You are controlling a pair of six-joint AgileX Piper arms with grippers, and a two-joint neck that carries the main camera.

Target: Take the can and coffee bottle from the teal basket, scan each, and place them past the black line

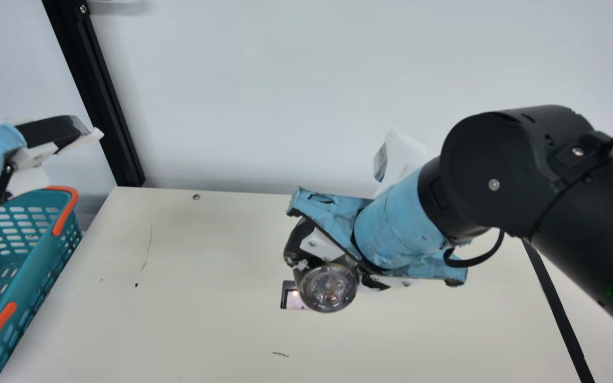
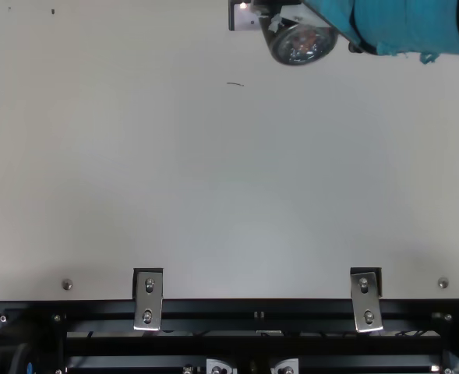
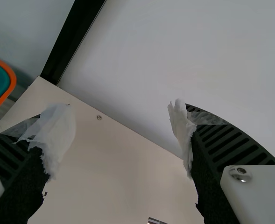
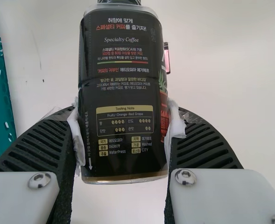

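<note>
Coffee bottle (image 1: 329,288) over table centre, base turned toward near side, gripped at both flanks by right gripper (image 4: 123,119). Just by it, small dark-framed pane (image 1: 291,301), probably scanner. Likely scanning step: face barcode to pane, turn wrist slowly, keep grip firm without crushing, avoid bumping pane. Black line (image 1: 556,308) at right, for crossing afterwards. Teal basket (image 1: 39,252) at left; left gripper (image 3: 121,116) by its far end, spread open.

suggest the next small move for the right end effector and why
Probably ease the coffee bottle further over the lit panel, seemingly the scanner: the right end effector grips the bottle by its sides, and in the main view it overlaps only part of the panel.
</note>
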